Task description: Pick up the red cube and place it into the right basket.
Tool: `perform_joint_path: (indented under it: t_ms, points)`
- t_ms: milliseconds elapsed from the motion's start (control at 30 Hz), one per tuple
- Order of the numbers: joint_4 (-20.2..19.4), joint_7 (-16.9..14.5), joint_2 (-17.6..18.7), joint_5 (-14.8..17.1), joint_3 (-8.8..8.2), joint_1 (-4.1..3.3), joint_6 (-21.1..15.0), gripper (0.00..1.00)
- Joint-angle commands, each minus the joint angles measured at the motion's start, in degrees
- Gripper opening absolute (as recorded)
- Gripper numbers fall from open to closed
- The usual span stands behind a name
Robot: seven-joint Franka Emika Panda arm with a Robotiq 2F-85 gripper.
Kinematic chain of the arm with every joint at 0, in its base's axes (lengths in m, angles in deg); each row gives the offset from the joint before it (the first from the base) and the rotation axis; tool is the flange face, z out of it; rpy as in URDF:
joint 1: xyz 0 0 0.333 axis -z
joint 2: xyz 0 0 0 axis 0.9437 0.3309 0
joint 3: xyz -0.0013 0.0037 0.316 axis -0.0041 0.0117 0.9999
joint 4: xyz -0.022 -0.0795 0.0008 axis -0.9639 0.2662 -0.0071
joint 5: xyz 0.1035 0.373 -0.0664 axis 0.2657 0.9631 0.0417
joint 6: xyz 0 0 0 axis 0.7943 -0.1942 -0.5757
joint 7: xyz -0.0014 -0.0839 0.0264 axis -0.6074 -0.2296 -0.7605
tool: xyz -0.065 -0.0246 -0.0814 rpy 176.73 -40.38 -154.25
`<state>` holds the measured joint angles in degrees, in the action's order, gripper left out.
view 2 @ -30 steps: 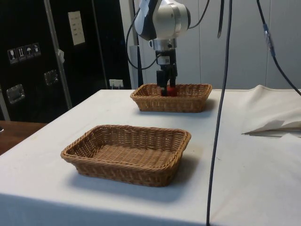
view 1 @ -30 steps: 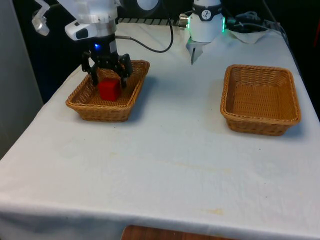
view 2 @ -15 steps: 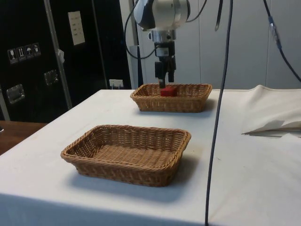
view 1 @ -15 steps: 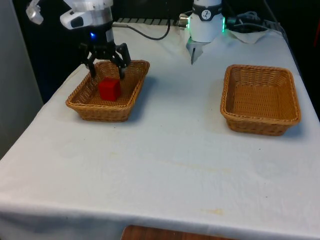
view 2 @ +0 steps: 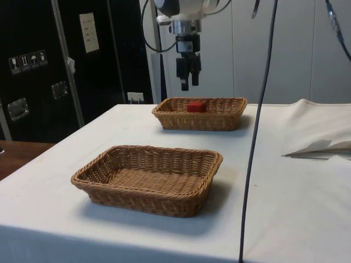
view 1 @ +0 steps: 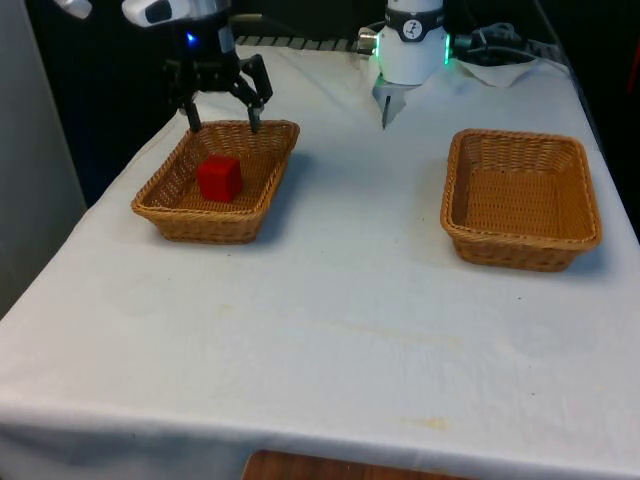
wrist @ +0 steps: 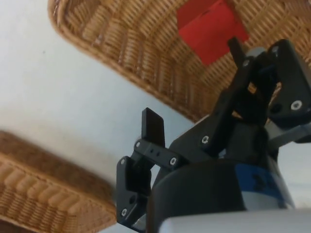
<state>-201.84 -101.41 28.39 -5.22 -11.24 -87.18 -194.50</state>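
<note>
The red cube (view 1: 219,178) rests on the floor of the wicker basket (view 1: 160,205) at the front view's left, also visible as the red cube (view 2: 196,106) in the side view and the red cube (wrist: 210,26) in the wrist view. My gripper (view 1: 222,122) hangs open above the middle of that basket, well clear of the cube, with nothing between its fingers (wrist: 152,127). From the side, the gripper (view 2: 187,85) is above the far basket (view 2: 219,120). The other wicker basket (view 1: 575,240) at the front view's right holds nothing.
A crumpled white cloth and cables lie at the far right corner (view 1: 500,60). In the side view the near basket (view 2: 142,194) stands in the foreground, and a black cable (view 2: 255,137) hangs down in front.
The gripper has risen straight up from the red cube in the left basket, its fingers still open above the middle of the basket. The cube stays put.
</note>
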Motion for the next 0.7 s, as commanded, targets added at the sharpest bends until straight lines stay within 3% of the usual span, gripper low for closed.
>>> perform_joint_path:
  t_ms: [0,167,200,233,267,500,533,567,667]
  points:
    - [-0.40,1.32,-1.09,-1.60,-0.63,-1.03,0.57,1.00]
    - [-0.46,4.07,-3.90,-4.87,-0.40,-2.12,2.52,1.00]
    - [-0.17,3.27,-3.55,-4.01,0.11,-1.32,2.46,1.00]
    - [-0.46,4.53,-4.35,-5.44,-0.29,-2.23,2.86,1.00]
    - [-0.40,5.61,-5.16,-6.59,-0.11,-2.69,3.55,1.00]
    - [-0.11,9.28,-8.02,-10.54,0.92,-3.67,6.02,1.00]
    - [-0.11,8.54,-7.85,-9.80,1.32,-3.04,5.67,1.00]
    - [-0.06,9.80,-8.37,-11.00,1.09,-3.78,6.36,1.00]
    - [0.23,11.57,-9.74,-12.78,1.89,-4.13,7.79,1.00]
